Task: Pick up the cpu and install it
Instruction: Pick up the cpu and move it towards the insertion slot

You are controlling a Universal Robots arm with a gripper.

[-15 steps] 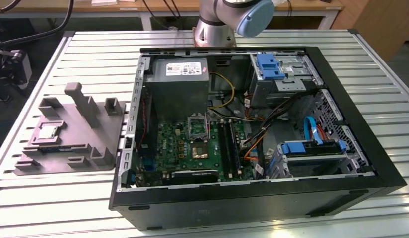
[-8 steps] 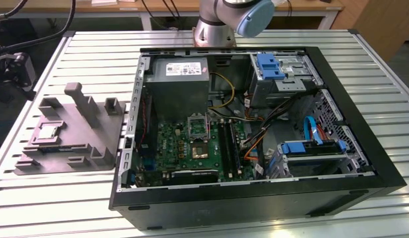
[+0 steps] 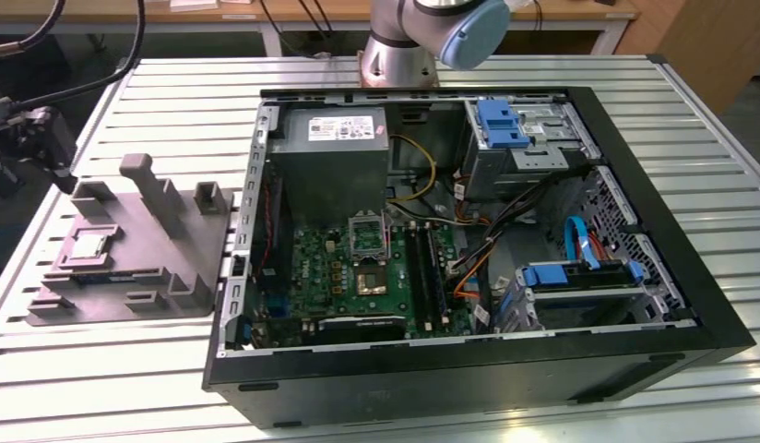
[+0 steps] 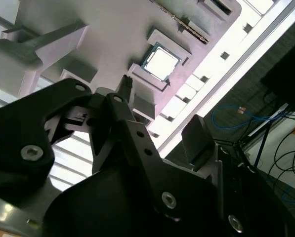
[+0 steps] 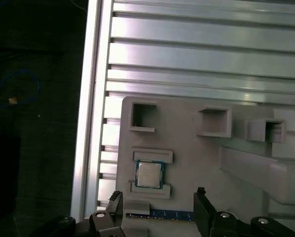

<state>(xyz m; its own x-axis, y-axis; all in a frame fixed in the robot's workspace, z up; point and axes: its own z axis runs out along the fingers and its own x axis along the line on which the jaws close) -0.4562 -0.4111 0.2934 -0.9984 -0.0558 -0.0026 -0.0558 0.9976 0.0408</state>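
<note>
On the slatted aluminium worktop [image 3: 122, 388], an open black tower computer case [image 3: 479, 374] lies on its side, so that its green motherboard [image 3: 337, 268] faces upward for access. In the exterior view, a grey robot arm [image 3: 411, 37] is mounted at 12 o'clock from the case.

A large grey moulded plastic tray [image 3: 189, 295] sits at 9 o'clock from the case, right beside it. It presents each part in its own recess at a fixed position.

In both wrist views, the black two-fingered hand [image 5: 158, 200] [image 4: 159, 111] hangs over the tray. Its fingers are spread apart and nothing is between them.

Near the board's centre is a black square socket [image 3: 372, 280]. Its metal frame appears to be swung up toward 12 o'clock, which suggests the socket is ready to receive the chip.

The cpu [image 5: 149, 175] [image 4: 160, 63], a small flat square chip with a silver-grey metal top, lies flat in a framed recess of the tray. It is near the fingertips but not touched by them, so pickup is judged not yet made.
</note>
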